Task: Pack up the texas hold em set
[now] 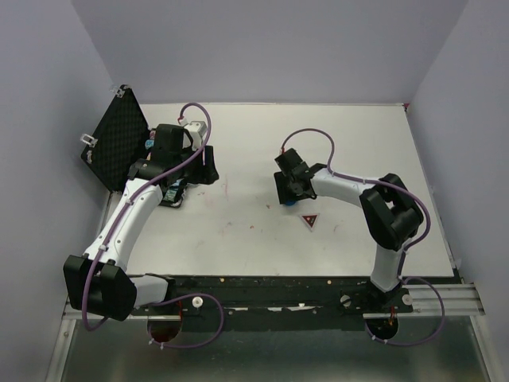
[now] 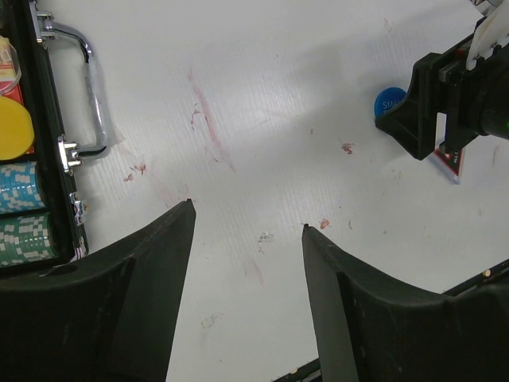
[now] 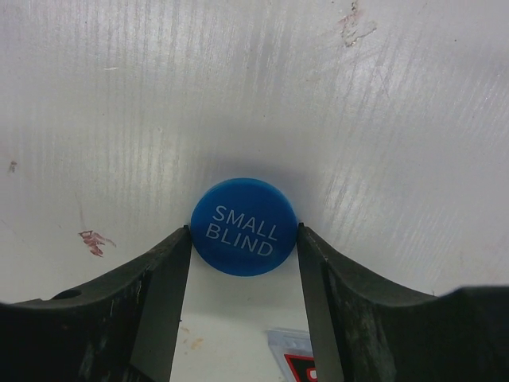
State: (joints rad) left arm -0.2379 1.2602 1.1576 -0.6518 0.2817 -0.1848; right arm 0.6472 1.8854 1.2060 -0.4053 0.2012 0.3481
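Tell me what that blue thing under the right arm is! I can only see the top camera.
Observer: The right wrist view shows a blue disc printed SMALL BLIND, lying flat on the table.
Operator: Did the robot grab it?
Observer: The right end effector touches it on both edges.
Operator: What's inside the box? The left arm hides it.
Observer: The left wrist view shows a yellow disc, then blue chips and green chips stacked in the case.
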